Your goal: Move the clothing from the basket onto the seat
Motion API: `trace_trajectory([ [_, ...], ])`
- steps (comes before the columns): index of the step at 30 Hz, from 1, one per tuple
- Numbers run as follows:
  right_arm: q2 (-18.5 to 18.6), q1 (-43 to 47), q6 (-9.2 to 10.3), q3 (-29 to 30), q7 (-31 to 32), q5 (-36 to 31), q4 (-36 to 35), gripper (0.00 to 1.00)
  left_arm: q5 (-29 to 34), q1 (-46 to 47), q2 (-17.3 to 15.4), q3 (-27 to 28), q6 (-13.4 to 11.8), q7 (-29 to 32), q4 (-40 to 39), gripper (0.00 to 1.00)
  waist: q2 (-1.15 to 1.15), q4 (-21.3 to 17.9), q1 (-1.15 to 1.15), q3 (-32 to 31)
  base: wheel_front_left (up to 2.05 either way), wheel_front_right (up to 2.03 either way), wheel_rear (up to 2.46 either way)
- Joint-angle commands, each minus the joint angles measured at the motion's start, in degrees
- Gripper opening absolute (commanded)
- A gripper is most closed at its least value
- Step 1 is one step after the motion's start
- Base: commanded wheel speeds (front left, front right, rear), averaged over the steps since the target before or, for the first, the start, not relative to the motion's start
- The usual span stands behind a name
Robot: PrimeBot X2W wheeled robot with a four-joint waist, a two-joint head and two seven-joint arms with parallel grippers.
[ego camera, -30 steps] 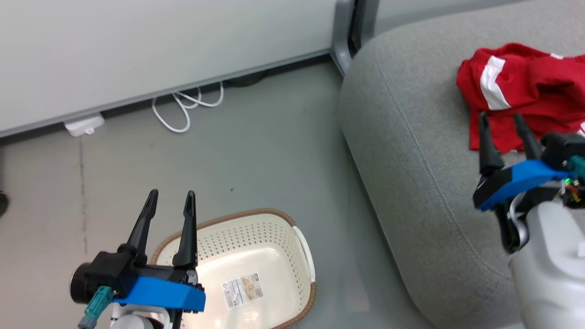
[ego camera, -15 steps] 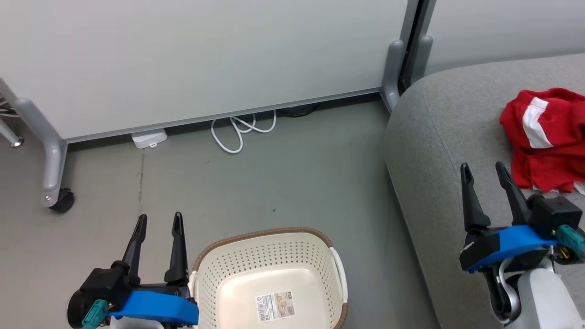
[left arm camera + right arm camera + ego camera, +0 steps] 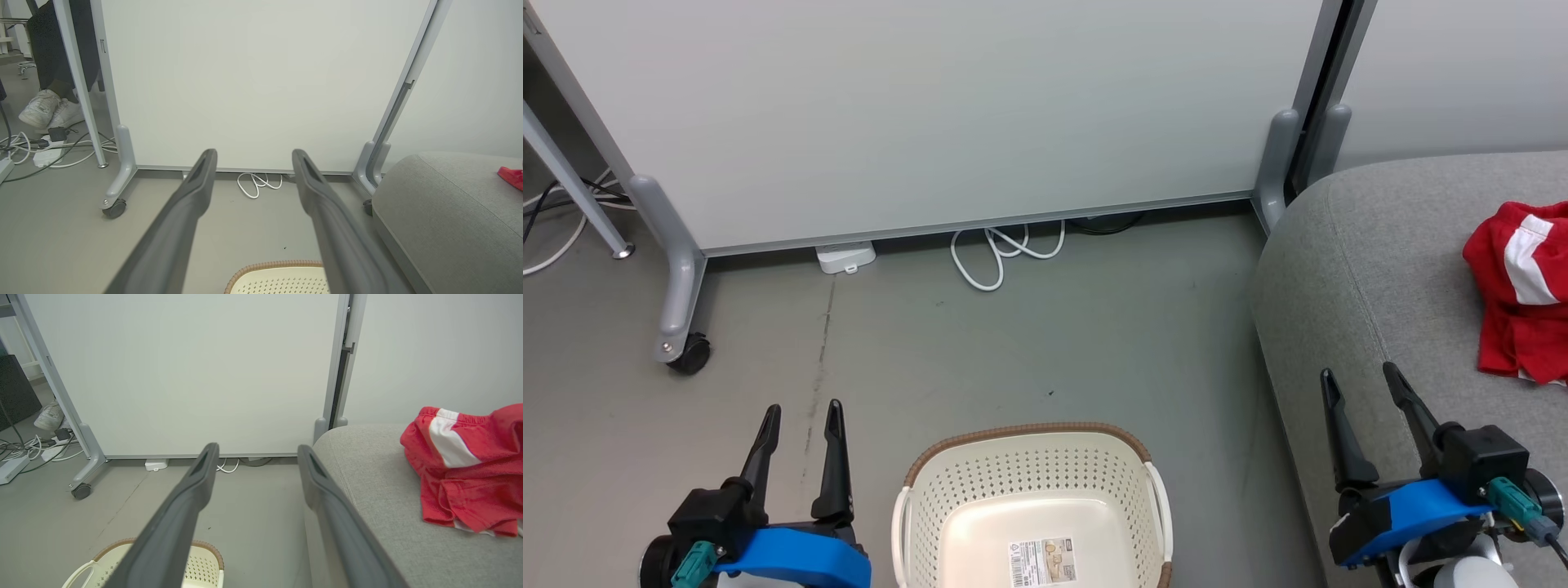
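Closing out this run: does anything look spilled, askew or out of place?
Nothing stands out. The clothing lies crumpled on the seat, away from its rounded edge; the basket stands upright on the floor, none left in the part shown. The left gripper and right gripper are open, holding nothing.

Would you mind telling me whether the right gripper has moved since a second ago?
Yes. The right gripper overlapped the soft red clothing then; now it sits back from it, nearer the grey fabric seat's rounded edge.
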State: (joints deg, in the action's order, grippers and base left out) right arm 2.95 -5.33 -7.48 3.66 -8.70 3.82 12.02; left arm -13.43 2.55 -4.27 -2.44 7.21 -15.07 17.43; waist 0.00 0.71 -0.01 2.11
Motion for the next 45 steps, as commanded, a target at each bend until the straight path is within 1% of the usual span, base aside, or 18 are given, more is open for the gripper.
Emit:
trace_trajectory([
  [1,-0.1,0.9,-0.03,-0.1,-0.2,-0.3,-0.3,1.00,0.2,0.6,-0.2,0.3,0.4,-0.2,0.3,1.00,0.00,0.1,0.01,-0.1,0.00,0.00,0.00],
  [10,-0.1,2.6,-0.03,-0.3,-0.4,0.2,0.2,1.00,0.1,-0.5,-0.1,1.0,0.4,-0.2,2.1,1.00,0.00,0.0,0.01,-1.0,0.00,0.00,0.00],
  [30,-0.1,3.1,-0.03,-1.0,-0.2,1.5,0.2,1.00,0.4,-1.1,0.2,1.1,0.4,-0.2,2.2,1.00,0.00,-0.1,0.01,-1.1,0.00,0.00,0.00],
  [31,0.0,2.3,0.00,-1.0,-0.1,1.4,0.2,0.00,0.4,-0.8,0.2,1.1,0.0,0.0,2.2,0.00,0.00,-0.1,0.01,-1.1,0.00,0.00,0.00],
  [38,-0.2,3.1,0.00,-0.9,0.3,2.1,3.6,0.00,-0.4,-3.0,1.0,1.2,0.0,0.6,5.2,0.00,0.00,-0.1,0.01,-1.1,0.00,0.00,0.00],
  [45,-0.2,2.6,0.00,-0.4,1.9,10.5,3.6,0.00,-8.0,-2.2,1.1,2.0,0.0,2.7,4.4,0.00,0.00,-0.2,0.01,-1.1,0.00,0.00,0.00],
])
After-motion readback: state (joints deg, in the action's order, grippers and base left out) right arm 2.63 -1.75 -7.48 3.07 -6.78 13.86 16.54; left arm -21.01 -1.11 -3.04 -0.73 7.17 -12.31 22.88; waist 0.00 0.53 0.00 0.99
